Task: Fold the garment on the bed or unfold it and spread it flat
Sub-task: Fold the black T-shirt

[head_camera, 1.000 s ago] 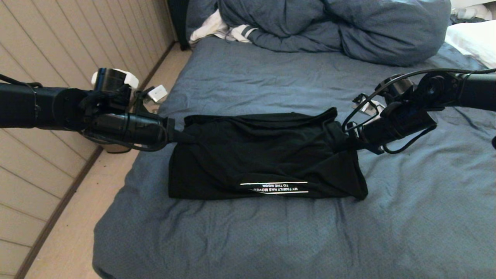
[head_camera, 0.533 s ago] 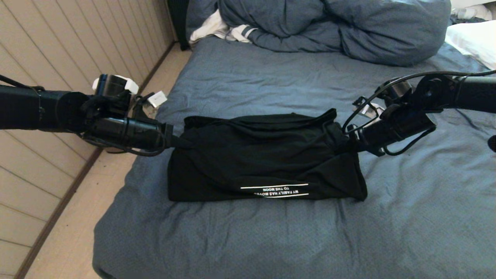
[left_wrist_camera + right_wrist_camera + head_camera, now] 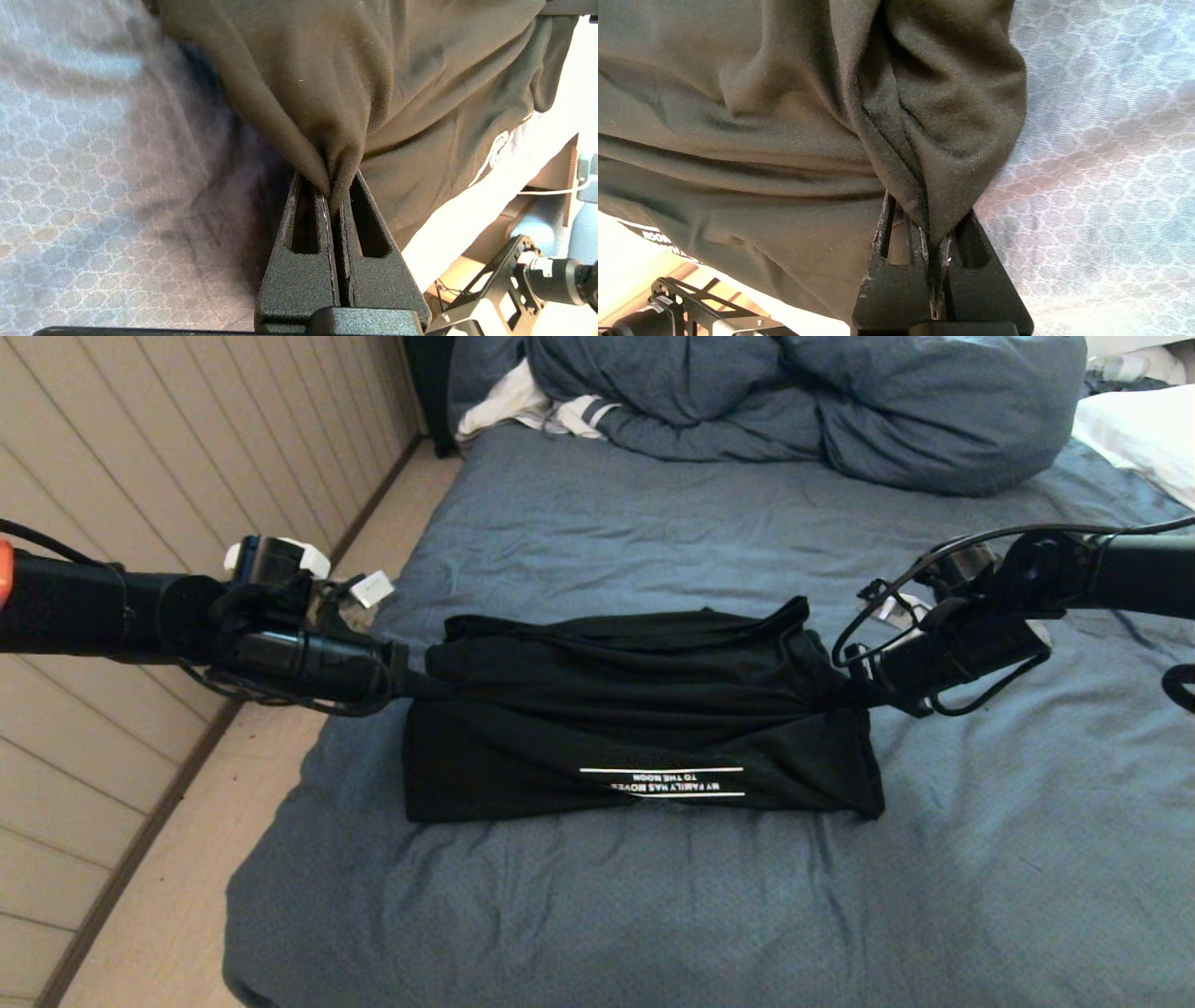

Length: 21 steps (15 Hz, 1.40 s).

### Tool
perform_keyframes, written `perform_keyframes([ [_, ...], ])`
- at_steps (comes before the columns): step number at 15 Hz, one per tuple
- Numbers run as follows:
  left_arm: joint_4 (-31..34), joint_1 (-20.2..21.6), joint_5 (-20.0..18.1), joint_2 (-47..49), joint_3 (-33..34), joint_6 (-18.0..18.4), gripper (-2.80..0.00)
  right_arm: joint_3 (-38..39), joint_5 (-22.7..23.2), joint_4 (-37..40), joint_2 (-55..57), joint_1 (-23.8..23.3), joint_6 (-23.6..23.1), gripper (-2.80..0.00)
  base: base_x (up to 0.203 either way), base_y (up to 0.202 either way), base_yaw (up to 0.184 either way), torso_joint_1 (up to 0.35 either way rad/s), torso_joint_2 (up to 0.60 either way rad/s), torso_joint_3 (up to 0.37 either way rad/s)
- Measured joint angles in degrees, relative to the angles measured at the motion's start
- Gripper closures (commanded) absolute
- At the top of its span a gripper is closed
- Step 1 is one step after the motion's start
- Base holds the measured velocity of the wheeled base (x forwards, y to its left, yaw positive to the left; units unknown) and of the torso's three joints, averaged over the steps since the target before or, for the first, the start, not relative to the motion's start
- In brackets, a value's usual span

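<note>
Mid-fold: left claw (image 3: 415, 683) and right claw (image 3: 845, 695) each clamped on a side of the black T-shirt (image 3: 635, 719), lying on the bed (image 3: 653, 915). Next: release the pinched edge in place.

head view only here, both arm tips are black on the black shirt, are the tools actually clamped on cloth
Observer: Yes. The left wrist view shows the left tool shut on a pinch of shirt.
Operator: and the right one
Observer: The right wrist view shows the right tool shut on a bunched fold with a seam in it.
Operator: is the pinched cloth lying on the sheet at either end
Observer: No. In both wrist views it rises off the sheet into the jaws, with shadow beneath.
</note>
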Motion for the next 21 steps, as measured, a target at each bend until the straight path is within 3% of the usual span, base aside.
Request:
perform_keyframes([
  [1, 0.0, 0.0, -0.2, 0.1, 0.2, 0.0, 0.00, 0.0, 0.0, 0.0, 0.0, 0.0, 0.0, 0.00, 0.000, 0.000, 0.000, 0.000, 0.00, 0.000],
  [2, 0.0, 0.0, -0.2, 0.2, 0.4, 0.1, 0.00, 0.0, -0.1, 0.0, 0.0, 0.0, -0.1, -2.80, 0.000, 0.000, 0.000, 0.000, 0.00, 0.000],
  [3, 0.0, 0.0, -0.2, 0.2, 0.7, 0.1, -2.80, 0.0, -0.2, 0.1, 0.0, 0.0, -0.3, -2.80, 0.000, 0.000, 0.000, 0.000, 0.00, 0.000],
  [10, 0.1, 0.2, -0.1, -2.9, 1.4, 0.1, -2.80, 0.4, 0.1, 0.7, -1.3, -0.1, -2.1, -2.80, 0.000, 0.000, 0.000, 0.000, 0.00, 0.000],
  [15, 0.1, 3.0, -0.1, -8.1, 4.7, 0.1, -2.80, 1.6, 0.7, 0.8, -4.8, -1.5, -1.9, -2.80, 0.000, 0.000, 0.000, 0.000, 0.00, 0.000],
  [21, -1.3, 4.6, -0.5, -11.5, 14.0, -0.2, -2.80, 13.4, 1.6, 0.3, -12.1, -2.5, -4.3, -2.80, 0.000, 0.000, 0.000, 0.000, 0.00, 0.000],
])
